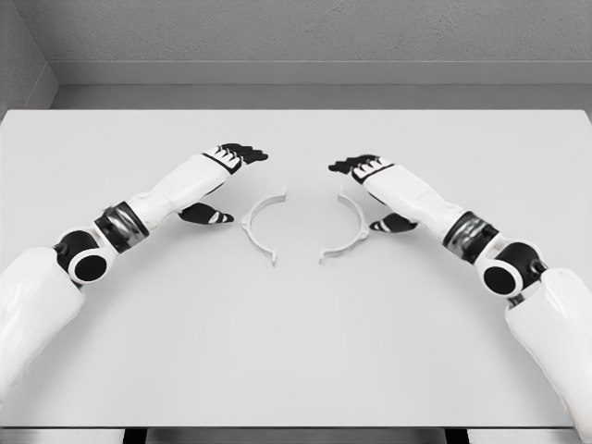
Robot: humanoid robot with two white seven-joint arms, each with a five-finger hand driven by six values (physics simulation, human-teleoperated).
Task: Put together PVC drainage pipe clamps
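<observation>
Bright, even, diffuse light, no clear source. Only faint soft shadows on the table under the arms. Sharp render, no glare, blur or edge distortion.

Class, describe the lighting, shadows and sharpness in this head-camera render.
Head view: even, diffuse light, no glare on the table; only faint soft shadows under the two clamp halves and each robot hand; everything sharp, no blur or visible distortion.

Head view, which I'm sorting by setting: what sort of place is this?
Likely a bare simulated workbench: a plain white table against grey walls, holding only two white clamp halves between the open hands.
</observation>
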